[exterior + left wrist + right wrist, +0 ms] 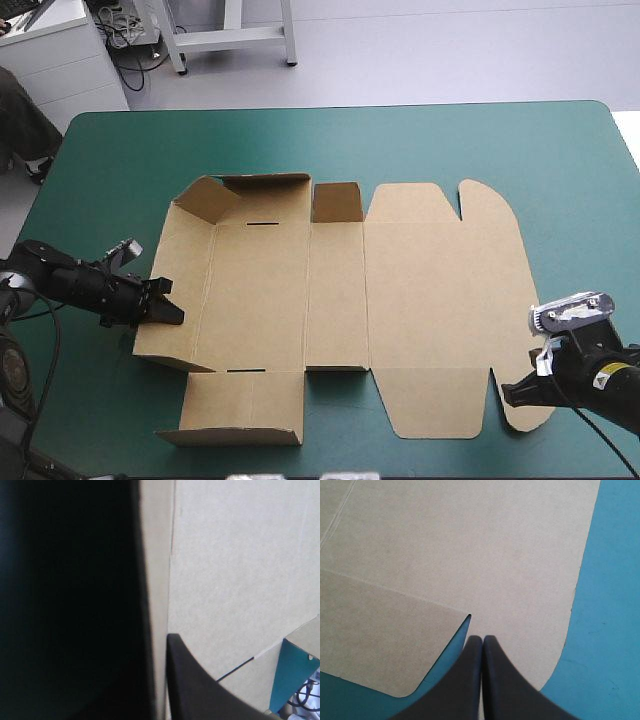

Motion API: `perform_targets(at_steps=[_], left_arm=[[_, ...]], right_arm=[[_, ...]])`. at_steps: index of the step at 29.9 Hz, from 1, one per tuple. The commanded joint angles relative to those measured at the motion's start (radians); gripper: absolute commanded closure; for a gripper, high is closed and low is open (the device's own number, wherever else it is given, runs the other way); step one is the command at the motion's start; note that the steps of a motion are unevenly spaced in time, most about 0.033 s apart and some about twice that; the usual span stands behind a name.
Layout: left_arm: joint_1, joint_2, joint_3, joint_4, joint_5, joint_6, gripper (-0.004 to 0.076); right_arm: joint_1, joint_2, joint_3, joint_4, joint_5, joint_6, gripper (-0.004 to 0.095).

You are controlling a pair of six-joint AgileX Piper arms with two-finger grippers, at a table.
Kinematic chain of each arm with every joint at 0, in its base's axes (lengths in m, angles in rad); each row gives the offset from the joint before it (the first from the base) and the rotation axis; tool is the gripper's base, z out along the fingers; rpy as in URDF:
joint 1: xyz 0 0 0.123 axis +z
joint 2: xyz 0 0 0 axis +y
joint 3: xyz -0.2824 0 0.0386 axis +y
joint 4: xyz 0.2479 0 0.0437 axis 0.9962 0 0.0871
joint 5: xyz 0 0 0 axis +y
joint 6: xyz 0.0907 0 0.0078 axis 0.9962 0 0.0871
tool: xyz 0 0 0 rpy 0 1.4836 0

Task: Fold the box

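One box (430, 300), long axis left to right, lid end rightward

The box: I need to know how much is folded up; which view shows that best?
The high view: the whole box shows, walls raised toward its left, right part flat. The left wrist view shows only the wall at the left gripper, the box's floor and part of an end flap; the right wrist view only flat rounded flaps by the right gripper.
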Motion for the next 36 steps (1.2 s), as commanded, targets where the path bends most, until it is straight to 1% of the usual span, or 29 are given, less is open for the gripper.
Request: perform_targets(at_steps=[1, 3, 6, 8, 11, 17, 27, 31, 33, 36], left_arm=[[-0.003, -0.034, -0.018, -0.021, 0.080, 0.023, 0.0756], [-0.003, -0.034, -0.018, -0.034, 0.065, 0.044, 0.0756], [-0.003, -0.034, -0.018, -0.072, 0.035, 0.038, 0.0756], [-0.003, -0.034, -0.020, -0.111, 0.051, 0.042, 0.0756], [-0.018, -0.034, -0.044, -0.097, 0.080, 0.048, 0.0756], [-0.085, -0.036, -0.118, -0.066, 0.080, 0.046, 0.0756], [-0.219, -0.041, -0.351, 0.115, 0.078, -0.061, 0.0756], [-0.296, -0.063, -0.451, 0.204, 0.052, -0.083, 0.0756], [-0.344, -0.068, -0.518, 0.273, 0.033, -0.117, 0.0756], [-0.418, -0.068, -0.630, 0.378, 0.031, -0.155, 0.0756]], right_arm=[[-0.011, 0.002, -0.023, 0.002, -0.039, -0.001, 0.0931], [-0.011, 0.002, -0.023, 0.002, -0.039, -0.001, 0.0931], [-0.011, 0.002, -0.023, 0.002, -0.044, -0.001, 0.0931], [-0.011, 0.002, -0.023, 0.002, -0.049, -0.001, 0.0931], [-0.011, 0.002, -0.023, 0.002, -0.049, -0.001, 0.0931], [-0.011, 0.002, -0.023, 0.002, -0.049, -0.001, 0.0931], [-0.011, 0.002, -0.023, 0.000, -0.053, -0.001, 0.0931], [-0.011, 0.002, -0.023, 0.000, -0.053, -0.001, 0.0931], [-0.011, 0.002, -0.023, 0.000, -0.053, -0.001, 0.0930], [-0.011, 0.002, -0.027, 0.000, -0.051, -0.001, 0.0931]])
